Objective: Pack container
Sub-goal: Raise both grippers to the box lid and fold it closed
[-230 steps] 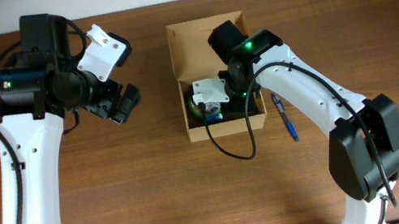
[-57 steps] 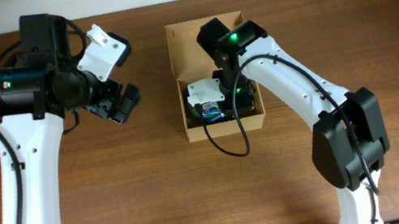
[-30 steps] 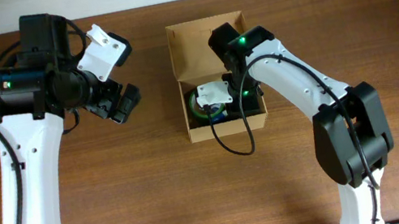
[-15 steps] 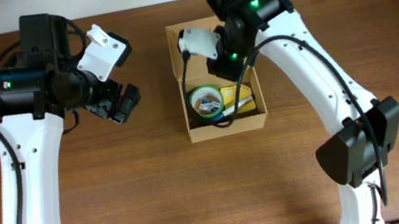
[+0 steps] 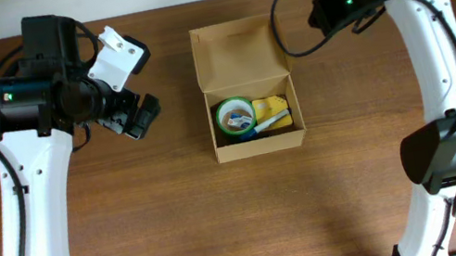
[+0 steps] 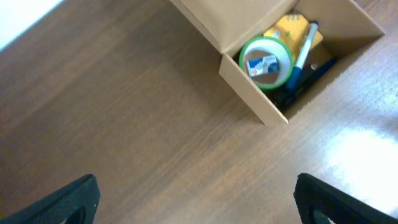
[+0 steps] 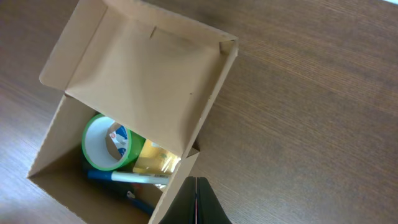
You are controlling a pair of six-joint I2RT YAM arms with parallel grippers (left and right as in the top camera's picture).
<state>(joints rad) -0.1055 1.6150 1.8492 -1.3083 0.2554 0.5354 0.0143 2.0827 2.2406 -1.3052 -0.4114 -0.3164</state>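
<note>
The tan cardboard container (image 5: 262, 147) sits open at the table's middle, its flap lid (image 5: 236, 51) folded back. Inside lie a green tape roll (image 5: 233, 116), a yellow packet (image 5: 273, 106), a white pen with a blue cap (image 5: 270, 120) and a dark item. The container also shows in the left wrist view (image 6: 252, 106) and the right wrist view (image 7: 53, 140). My left gripper (image 6: 198, 200) is open and empty, high to the left of the container. My right gripper (image 7: 196, 202) is shut and empty, raised at the far right, off the container.
The wooden table's far edge (image 5: 206, 2) runs along the top, with a pale wall strip behind. The left arm (image 5: 31, 210) stands at the left and the right arm (image 5: 455, 107) at the right.
My right gripper has lifted out of the container and swung up and right, away from it. The pen that lay right of the container is gone from there; a pen now lies inside it. The left arm has not moved.
</note>
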